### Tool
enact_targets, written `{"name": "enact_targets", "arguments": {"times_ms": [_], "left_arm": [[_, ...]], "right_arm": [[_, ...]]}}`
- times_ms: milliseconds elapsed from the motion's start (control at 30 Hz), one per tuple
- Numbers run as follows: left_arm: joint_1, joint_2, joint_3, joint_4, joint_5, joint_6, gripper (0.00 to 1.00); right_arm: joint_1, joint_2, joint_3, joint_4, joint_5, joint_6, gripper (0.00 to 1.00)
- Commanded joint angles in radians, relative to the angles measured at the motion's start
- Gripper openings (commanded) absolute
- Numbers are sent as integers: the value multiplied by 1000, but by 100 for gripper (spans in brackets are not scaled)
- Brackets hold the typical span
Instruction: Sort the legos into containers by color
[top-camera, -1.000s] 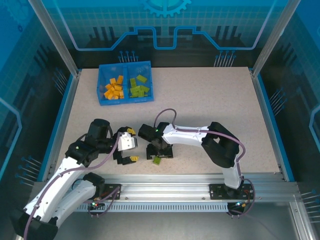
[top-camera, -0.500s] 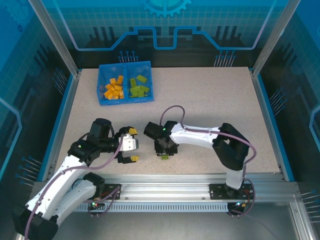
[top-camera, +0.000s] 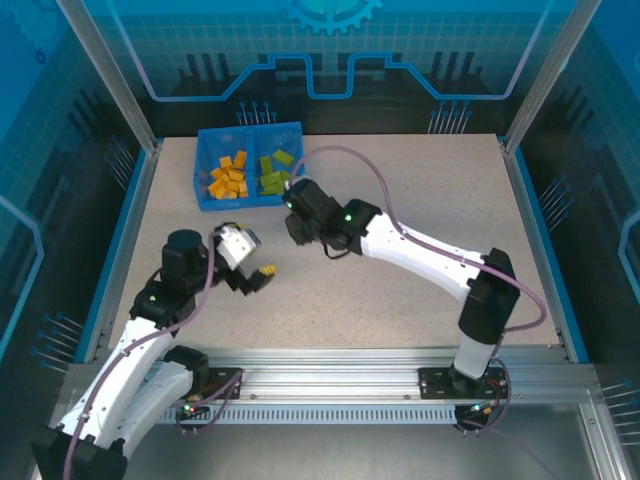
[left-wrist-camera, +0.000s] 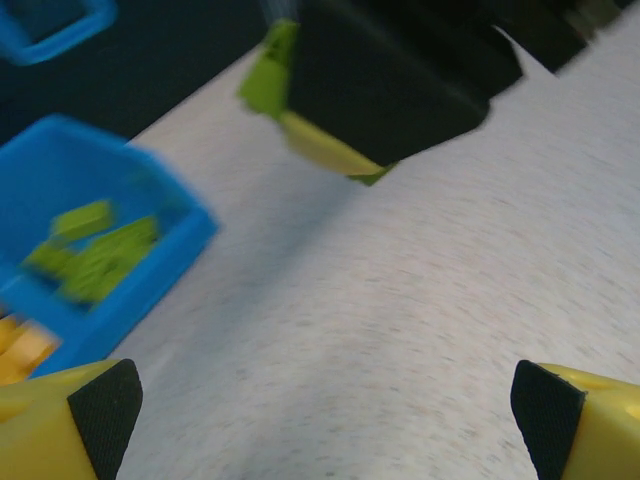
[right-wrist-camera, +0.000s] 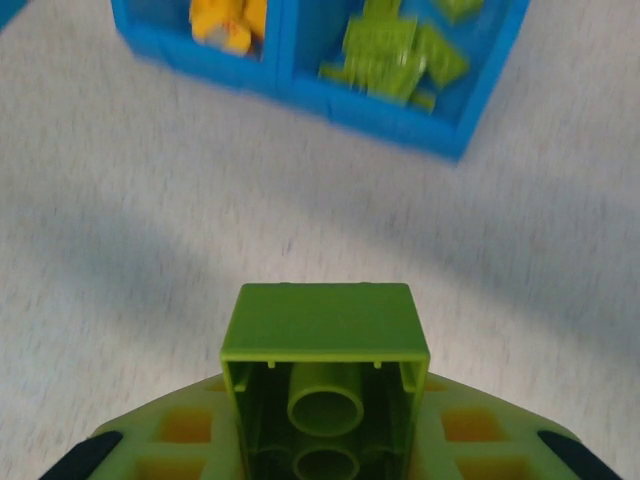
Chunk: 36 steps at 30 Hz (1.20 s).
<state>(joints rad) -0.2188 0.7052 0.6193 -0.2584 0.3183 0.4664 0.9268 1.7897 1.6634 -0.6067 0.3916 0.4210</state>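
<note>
Green brick (right-wrist-camera: 320, 330) clamped in right tool (right-wrist-camera: 325, 445), seemingly near blue bin (right-wrist-camera: 380, 115) rim, left tool (left-wrist-camera: 320, 415) agape above tabletop (left-wrist-camera: 400, 300)

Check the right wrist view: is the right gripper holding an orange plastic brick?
No, the right gripper is shut on a light green plastic studded brick, hollow underside facing the camera.

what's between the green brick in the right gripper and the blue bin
Bare table from the green brick to the blue bin, in the right wrist view.
</note>
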Motion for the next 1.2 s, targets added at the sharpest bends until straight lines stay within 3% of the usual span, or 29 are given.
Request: {"name": "enact_targets", "arguments": {"times_ms": [0, 267, 467, 533, 733, 933, 1167], "left_arm": [[86, -3, 69, 97, -160, -276, 99], [130, 49, 152, -14, -388, -360, 99], [136, 72, 149, -15, -425, -384, 99], [137, 77, 151, -12, -432, -387, 99], [138, 80, 148, -11, -444, -389, 99], [139, 88, 147, -5, -450, -387, 99], [142, 94, 146, -10, -462, -389, 99]], "right_arm": [[-46, 132, 126, 90, 46, -146, 27], [-124, 524, 587, 48, 91, -196, 25], [-151, 868, 1062, -43, 64, -234, 26], [-154, 939, 1150, -16, 54, -251, 27], [-173, 989, 1132, 134, 9, -263, 32], [-194, 998, 1148, 159, -79, -228, 50], [-189, 854, 1138, 74, -125, -218, 54]]}}
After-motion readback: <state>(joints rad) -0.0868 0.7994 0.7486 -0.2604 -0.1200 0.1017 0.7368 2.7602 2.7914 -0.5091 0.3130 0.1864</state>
